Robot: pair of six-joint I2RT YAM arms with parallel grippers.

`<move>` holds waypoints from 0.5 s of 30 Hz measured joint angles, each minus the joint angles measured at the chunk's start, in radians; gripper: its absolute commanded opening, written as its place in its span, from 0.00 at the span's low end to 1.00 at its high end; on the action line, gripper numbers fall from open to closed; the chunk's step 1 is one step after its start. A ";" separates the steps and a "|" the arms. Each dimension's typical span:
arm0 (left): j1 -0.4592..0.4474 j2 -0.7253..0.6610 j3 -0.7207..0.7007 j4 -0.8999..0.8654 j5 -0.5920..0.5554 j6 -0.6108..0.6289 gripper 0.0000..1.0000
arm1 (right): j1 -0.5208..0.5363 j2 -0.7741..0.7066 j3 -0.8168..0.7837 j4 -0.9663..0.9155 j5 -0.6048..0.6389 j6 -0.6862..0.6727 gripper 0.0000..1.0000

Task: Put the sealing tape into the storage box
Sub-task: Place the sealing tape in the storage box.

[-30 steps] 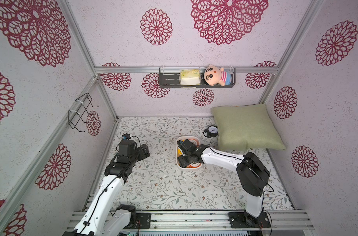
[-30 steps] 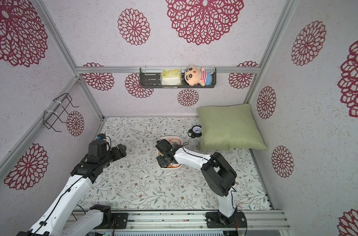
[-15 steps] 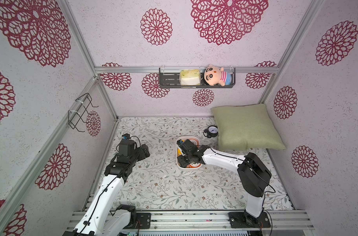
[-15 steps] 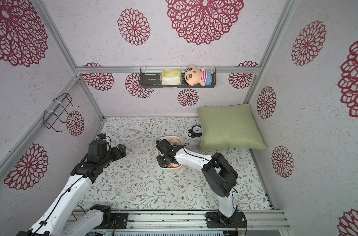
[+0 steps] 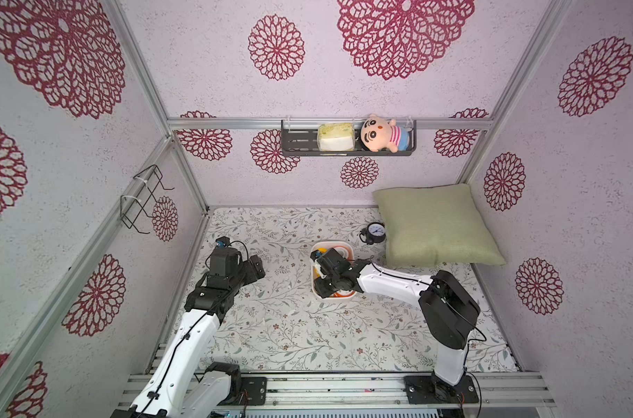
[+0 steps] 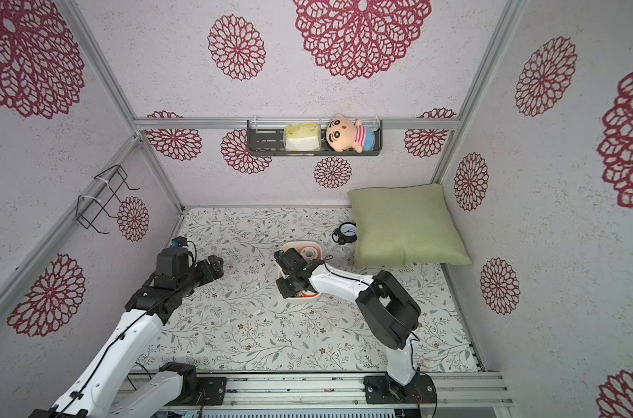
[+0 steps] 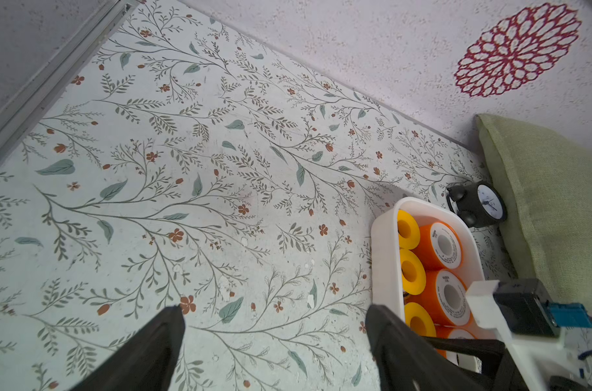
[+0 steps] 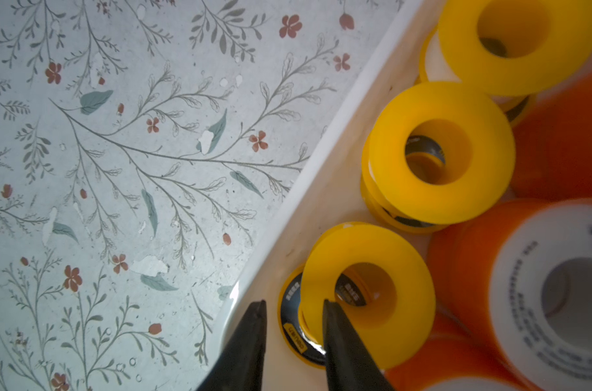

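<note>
Sealing tape (image 8: pixel 416 298) in storage box (image 8: pixel 321 162), just beside right claw (image 8: pixel 293 302).

The white plastic storage box (image 7: pixel 382 243) is packed with yellow and orange sealing tape spools (image 7: pixel 436 244); its far corner is crowded by a round black alarm clock (image 7: pixel 480 206); the floral tabletop (image 7: pixel 186 169) is left open

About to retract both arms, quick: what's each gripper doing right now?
Left gripper: open, empty, over the table.
Right gripper: jaws narrow, over the storage box beside a yellow spool; whether it grips cannot be told.
</note>
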 measured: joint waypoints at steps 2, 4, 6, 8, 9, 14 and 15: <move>0.000 0.000 0.000 0.000 0.000 0.000 0.92 | 0.000 -0.008 -0.010 0.010 -0.014 0.000 0.34; 0.000 0.000 0.000 0.000 0.000 0.000 0.92 | -0.002 -0.018 -0.021 0.017 -0.026 0.000 0.34; 0.001 0.000 0.000 0.000 0.000 0.000 0.92 | -0.003 -0.034 -0.035 0.025 -0.040 0.000 0.34; 0.001 0.000 0.000 0.000 0.000 0.000 0.92 | -0.005 -0.054 -0.049 0.040 -0.043 0.000 0.35; 0.001 0.000 0.000 0.000 0.000 0.000 0.92 | -0.005 -0.066 -0.055 0.049 -0.045 0.001 0.36; 0.002 0.000 0.000 0.000 0.000 0.000 0.92 | -0.016 -0.148 -0.112 0.114 -0.053 0.009 0.37; 0.002 0.000 0.000 0.000 0.000 0.000 0.92 | -0.020 -0.166 -0.124 0.127 -0.056 0.010 0.37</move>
